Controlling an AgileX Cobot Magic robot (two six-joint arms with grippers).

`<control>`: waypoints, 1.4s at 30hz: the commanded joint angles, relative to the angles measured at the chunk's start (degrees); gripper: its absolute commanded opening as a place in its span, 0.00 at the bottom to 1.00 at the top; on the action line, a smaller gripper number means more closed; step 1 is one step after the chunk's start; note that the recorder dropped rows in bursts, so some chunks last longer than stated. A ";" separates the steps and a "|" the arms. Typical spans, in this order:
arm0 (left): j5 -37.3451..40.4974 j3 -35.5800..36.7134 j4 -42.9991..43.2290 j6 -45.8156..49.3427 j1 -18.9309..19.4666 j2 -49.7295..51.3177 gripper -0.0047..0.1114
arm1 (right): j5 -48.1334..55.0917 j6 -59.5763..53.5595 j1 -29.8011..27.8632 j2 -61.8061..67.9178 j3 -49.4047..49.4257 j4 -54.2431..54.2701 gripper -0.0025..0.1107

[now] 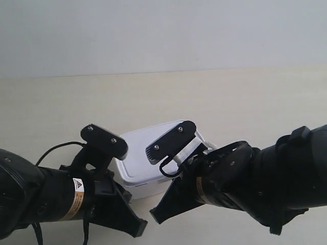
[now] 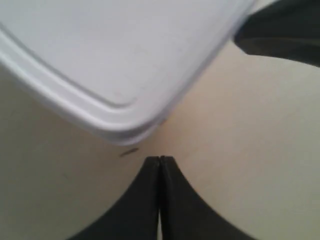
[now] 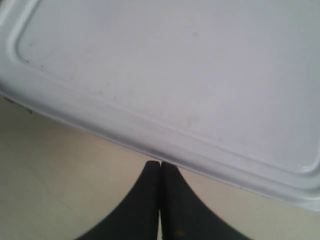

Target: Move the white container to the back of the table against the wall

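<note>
The white container (image 1: 137, 159) sits on the table (image 1: 240, 97) in the exterior view, well short of the wall (image 1: 163, 30), half hidden behind both wrists. My left gripper (image 2: 160, 158) is shut and empty, its tips a small gap from a rounded corner of the container (image 2: 110, 60). My right gripper (image 3: 160, 163) is shut and empty too. Its tips rest at the rim of the container's (image 3: 175, 70) long side. In the exterior view, the shut grippers of the arm at the left (image 1: 139, 228) and the arm at the right (image 1: 155, 217) sit at the container's near side.
A dark piece of the other gripper (image 2: 285, 35) shows past the container's corner in the left wrist view. A small dark speck (image 2: 129, 152) marks the table just ahead of my left fingertips. Bare table stretches from the container back to the wall.
</note>
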 commanded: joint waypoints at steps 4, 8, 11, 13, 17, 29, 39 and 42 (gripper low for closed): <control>-2.72 -0.88 -0.32 -0.43 0.10 1.22 0.04 | 3.42 -2.71 0.02 0.29 -0.62 -0.08 0.02; -2.64 -2.94 -0.32 -0.43 0.10 3.01 0.04 | 3.53 -2.85 0.02 0.29 -0.62 0.37 0.02; -2.28 -4.69 -0.32 -0.43 0.10 5.12 0.04 | 3.53 -2.85 0.02 0.29 -0.62 1.01 0.02; -1.06 -5.69 -0.32 -0.43 0.10 6.76 0.04 | 3.53 -3.64 0.02 0.29 -0.62 1.71 0.02; 2.71 -7.11 -0.32 -0.43 0.10 9.18 0.04 | 3.99 -5.49 0.02 0.29 -0.62 4.03 0.02; 5.21 -10.77 1.01 -0.43 3.77 11.94 0.04 | 9.72 -11.82 0.02 0.07 -0.62 10.22 0.02; 4.52 -12.24 2.54 -0.43 7.93 13.29 0.04 | 11.06 -11.92 -0.09 0.07 -1.13 6.73 0.02; 4.50 -12.90 2.67 -0.43 8.07 14.47 0.04 | 10.95 -12.24 -0.09 0.17 -1.98 6.77 0.02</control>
